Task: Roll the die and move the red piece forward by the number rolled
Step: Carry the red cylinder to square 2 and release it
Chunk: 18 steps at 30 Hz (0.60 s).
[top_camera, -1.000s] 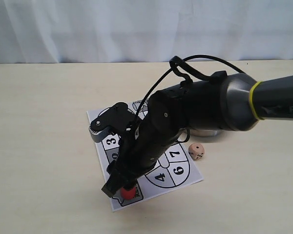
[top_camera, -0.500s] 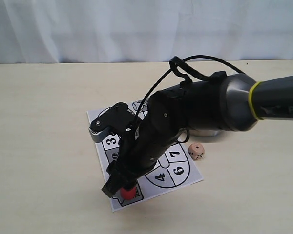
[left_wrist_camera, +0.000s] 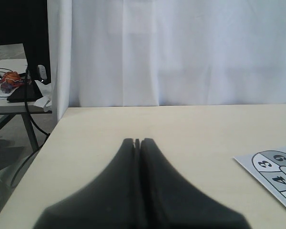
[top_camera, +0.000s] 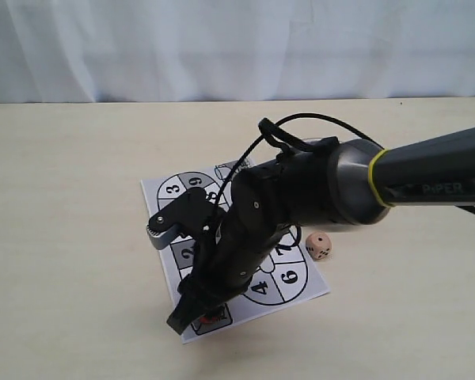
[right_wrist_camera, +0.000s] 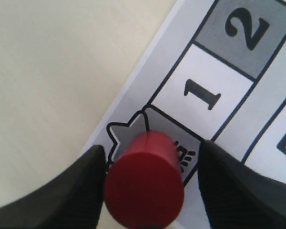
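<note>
Lowered since before, the right gripper (right_wrist_camera: 151, 145) is set astride the red piece (right_wrist_camera: 144, 179), fingers spread; centring is advised before squeezing; the left gripper (left_wrist_camera: 137, 141) is held with fingers pressed together.

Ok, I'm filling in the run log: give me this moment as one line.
right tool open, straddling red piece on star square | die on table beside board | left tool shut, off board

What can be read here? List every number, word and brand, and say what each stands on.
"PiPER": on the dark link of the right arm.
"3", "9", "4", "6", "1", "2": on squares of the white paper game board.
Print on the star square, partly behind the red cylinder piece: unreadable.
Tan wooden die: dark pips only, too small to count.
</note>
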### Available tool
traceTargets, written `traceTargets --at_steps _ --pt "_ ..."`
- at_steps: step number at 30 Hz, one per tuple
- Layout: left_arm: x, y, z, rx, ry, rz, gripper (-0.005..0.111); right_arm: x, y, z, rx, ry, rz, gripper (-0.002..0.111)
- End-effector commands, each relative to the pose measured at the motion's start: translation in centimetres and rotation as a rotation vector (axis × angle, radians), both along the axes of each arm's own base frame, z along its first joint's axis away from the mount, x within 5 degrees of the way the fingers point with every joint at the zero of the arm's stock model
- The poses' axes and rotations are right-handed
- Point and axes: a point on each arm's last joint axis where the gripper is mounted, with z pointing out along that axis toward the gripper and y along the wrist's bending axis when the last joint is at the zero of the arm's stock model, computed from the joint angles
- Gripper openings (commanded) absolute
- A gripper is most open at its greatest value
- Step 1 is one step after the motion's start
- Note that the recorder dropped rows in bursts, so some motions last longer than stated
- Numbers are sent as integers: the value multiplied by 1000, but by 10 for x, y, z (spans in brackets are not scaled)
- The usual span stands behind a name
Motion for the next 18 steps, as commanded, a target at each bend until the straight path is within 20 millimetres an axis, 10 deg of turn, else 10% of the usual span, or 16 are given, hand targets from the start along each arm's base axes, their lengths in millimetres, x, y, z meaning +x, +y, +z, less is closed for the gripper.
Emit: traceTargets --at_steps 1,3,10,18 --pt "0 0 3 -3 -20 -1 0 1 1 1 7 -12 6 25" --pt "0 0 3 -3 -20 -1 0 2 0 4 4 -28 17 4" --pt "0 0 3 -3 -20 -1 0 13 4 34 123 -216 -7 4" --pt "0 0 3 -3 -20 -1 0 30 13 -3 -19 -18 -27 4"
